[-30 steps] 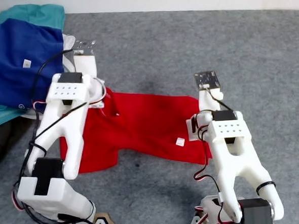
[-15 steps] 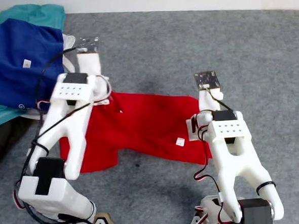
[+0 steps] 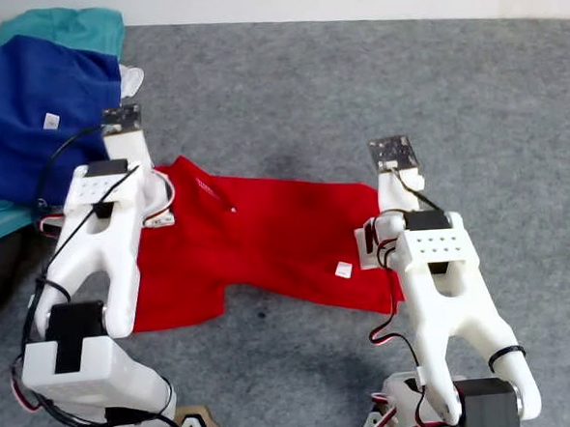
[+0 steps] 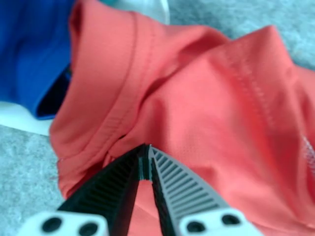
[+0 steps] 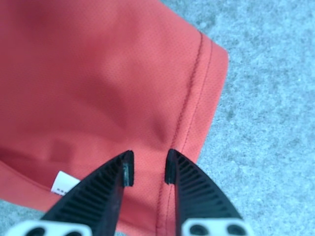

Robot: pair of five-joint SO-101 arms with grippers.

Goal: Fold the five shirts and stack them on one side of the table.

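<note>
A red shirt (image 3: pixel 267 244) of fine, dimpled mesh knit lies spread across the middle of the grey table (image 3: pixel 355 93), whose top has a rough, felt-like nap. The cloth is mostly flat, with a stitched double hem along its edges and a small white tag (image 3: pixel 344 269) near the edge closest to the arms. At the shirt's end beside the heap it rises into soft ridges and a rolled, ribbed band. The left gripper (image 4: pixel 144 155) sits there, its ridged black and grey jaws pressed together at the tips with a pinch of the red shirt caught between them and the cloth bunched up around the nip. That arm leans forward and low over that end of the shirt. The right gripper (image 5: pixel 149 167) is over the opposite end, close to a rounded hem corner, its jaws parted by a narrow gap with nothing clamped and the red weave showing between them. Its arm stands fairly straight out from the base. At the far corner of the table by the left arm, a smooth blue shirt (image 3: pixel 36 103) is heaped over a teal shirt (image 3: pixel 70 21), with a bit of white cloth (image 3: pixel 130 81) poking out beside them, right up against the red shirt
</note>
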